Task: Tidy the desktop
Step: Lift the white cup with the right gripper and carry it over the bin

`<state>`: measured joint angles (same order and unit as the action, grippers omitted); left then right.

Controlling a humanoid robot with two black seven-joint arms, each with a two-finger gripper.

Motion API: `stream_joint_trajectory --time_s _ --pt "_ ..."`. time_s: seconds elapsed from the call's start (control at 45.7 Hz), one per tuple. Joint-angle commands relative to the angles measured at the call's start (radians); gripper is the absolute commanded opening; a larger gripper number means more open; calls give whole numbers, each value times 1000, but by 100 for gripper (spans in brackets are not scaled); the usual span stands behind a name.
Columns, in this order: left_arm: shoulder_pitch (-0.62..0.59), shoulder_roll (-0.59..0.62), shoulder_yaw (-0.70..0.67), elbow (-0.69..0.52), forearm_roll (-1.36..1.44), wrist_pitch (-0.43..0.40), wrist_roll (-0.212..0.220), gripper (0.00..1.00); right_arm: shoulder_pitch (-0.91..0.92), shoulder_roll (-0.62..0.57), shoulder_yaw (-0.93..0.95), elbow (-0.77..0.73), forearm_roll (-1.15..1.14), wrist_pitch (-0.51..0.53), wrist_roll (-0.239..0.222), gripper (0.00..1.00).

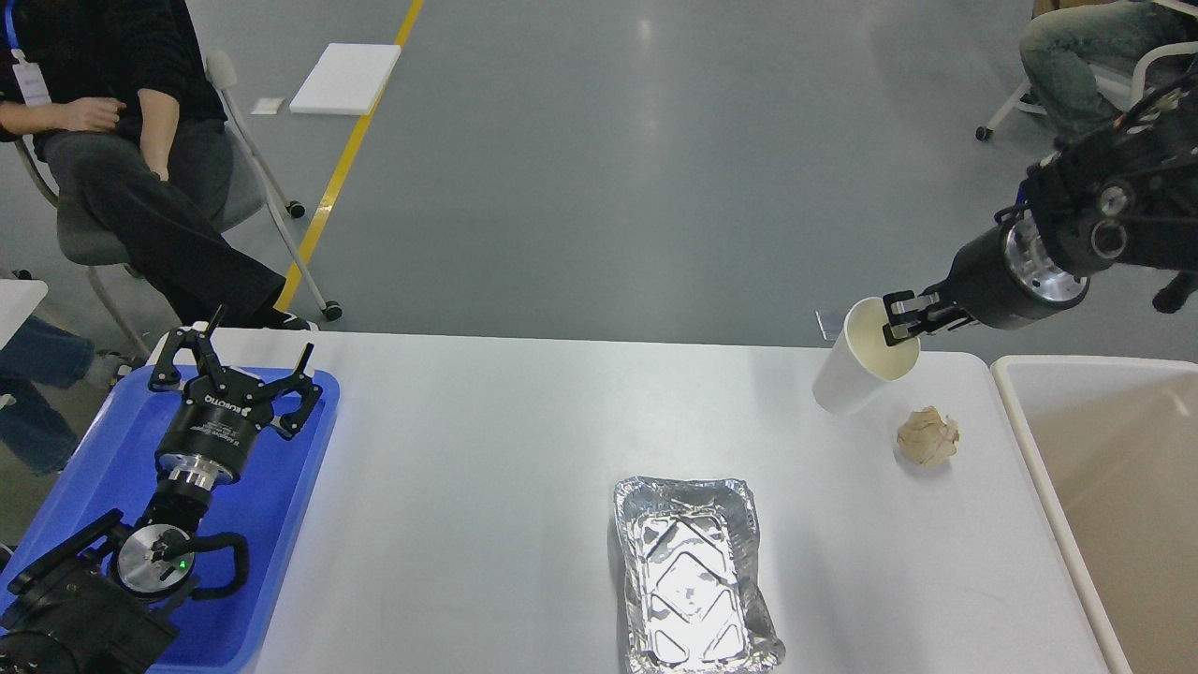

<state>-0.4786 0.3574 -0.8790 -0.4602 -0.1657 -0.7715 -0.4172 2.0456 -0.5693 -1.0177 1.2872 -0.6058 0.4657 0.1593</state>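
The white desktop fills the lower view. My right gripper is shut on the rim of a white paper cup and holds it tilted, lifted above the desktop's far right part. A crumpled beige paper ball lies on the desktop just right of and below the cup. A crinkled foil tray sits empty at the front centre. My left gripper is open and empty above the blue tray at the left.
A beige bin with a cream rim stands off the desktop's right edge. People sit on chairs at the far left and far right. A white board lies on the floor.
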Motion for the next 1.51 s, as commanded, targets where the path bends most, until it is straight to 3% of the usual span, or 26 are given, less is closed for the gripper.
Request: stream_joint_trajectory --time_s 0.0,0.35,0.743,1.006,1.246,1.487 --pt "0 0 0 0 0 0 0 99 182 -63 2 41 -5 155 0 0" --pt "0 0 0 0 0 0 0 99 349 -132 56 81 -69 318 -1 0" --pt "0 0 0 0 0 0 0 99 347 -213 64 86 -130 320 -7 0" --pt "0 0 0 0 0 0 0 99 211 -329 73 8 -206 311 -6 0" --pt "2 0 0 0 0 0 0 99 19 -440 145 -190 -215 297 -1 0" --pt "0 0 0 0 0 0 0 99 -165 -457 194 -356 -215 240 -1 0"
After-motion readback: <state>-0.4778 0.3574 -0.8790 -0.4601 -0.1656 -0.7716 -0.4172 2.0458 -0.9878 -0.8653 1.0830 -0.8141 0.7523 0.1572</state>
